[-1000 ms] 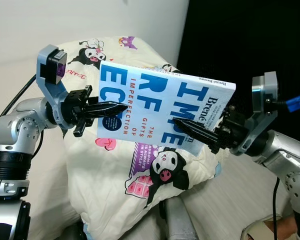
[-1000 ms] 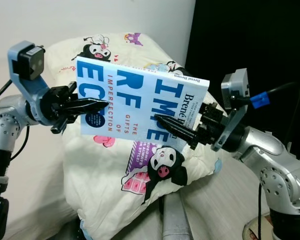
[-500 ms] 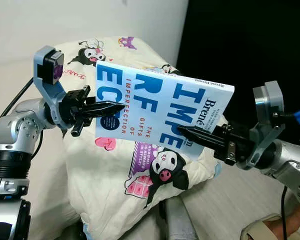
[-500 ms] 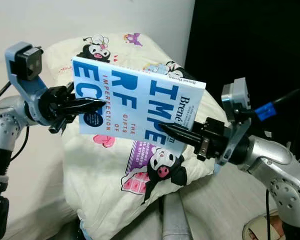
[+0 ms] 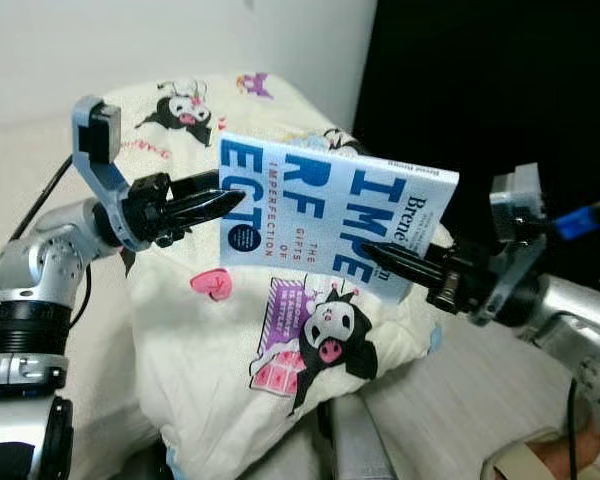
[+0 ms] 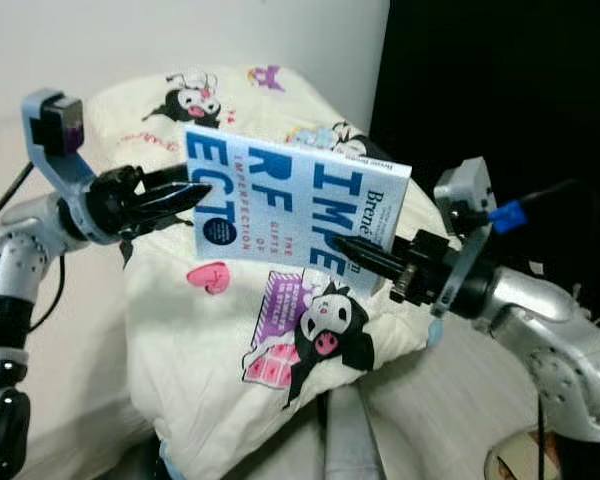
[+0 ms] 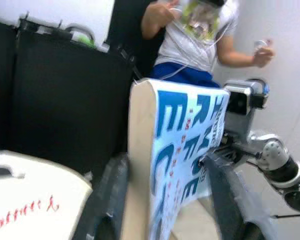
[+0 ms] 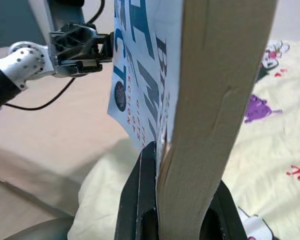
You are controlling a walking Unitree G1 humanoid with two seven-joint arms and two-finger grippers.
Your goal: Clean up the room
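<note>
Book held in the air over the pillow

The right gripper (image 5: 385,253) clamps the book (image 5: 330,215) at its right edge, carrying it; the left gripper (image 5: 220,198) stands parted around the opposite edge, probably letting go. The pillow (image 5: 230,350) lies behind, its lower corner cut off.

Glossy light-blue paperback book (image 5: 332,222) with matt cream paper page edges; soft cream printed cloth pillow (image 5: 220,360); brushed silver metal arms, black plastic gripper fingers (image 5: 205,203).
</note>
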